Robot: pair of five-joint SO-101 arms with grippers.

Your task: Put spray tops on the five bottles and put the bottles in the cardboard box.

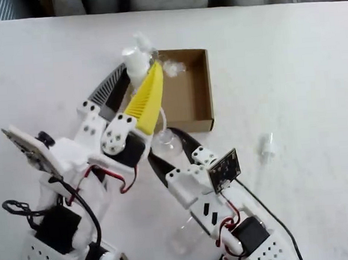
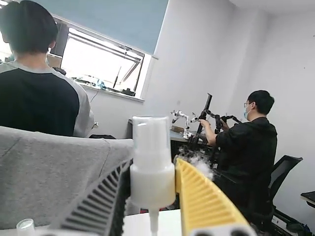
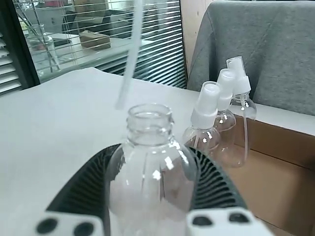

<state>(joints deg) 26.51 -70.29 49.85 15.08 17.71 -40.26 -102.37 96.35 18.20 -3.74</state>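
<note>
While 3 capped bottles [image 3: 222,115] are sitting in the cardboard box [image 3: 278,164], left tool [image 2: 153,164] is holding a spray top [image 2: 150,140] over the open bottle [image 3: 150,125] clamped in right tool [image 3: 152,155], w/ 2 left to box.

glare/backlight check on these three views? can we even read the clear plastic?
High view: the white table is evenly bright with weak shadows, so the loose spray top barely stands out. Left wrist view: the window blows out behind, yet the held spray top stays well lit. Right wrist view: bright specular spots on the open bottle, with daylight through the blinds behind it.
</note>
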